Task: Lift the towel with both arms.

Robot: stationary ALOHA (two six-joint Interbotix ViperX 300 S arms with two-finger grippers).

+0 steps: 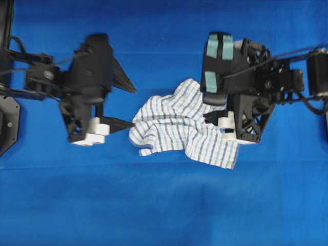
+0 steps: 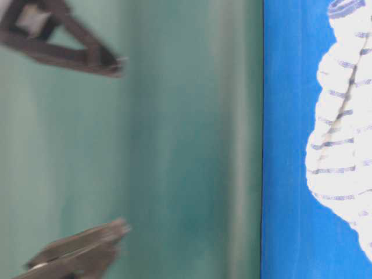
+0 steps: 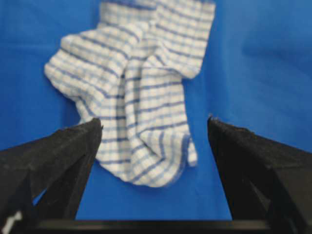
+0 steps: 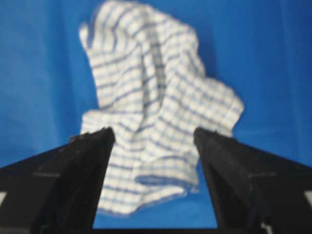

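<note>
On the blue table cover (image 1: 164, 205), between the two arms, the checked towel (image 1: 179, 125) is lying crumpled and loose. Left gripper (image 3: 153, 127) is standing with jaws spread wide, holding nothing; right gripper (image 4: 153, 136) is likewise gaping, its fingers framing the cloth without pinching it.
</note>
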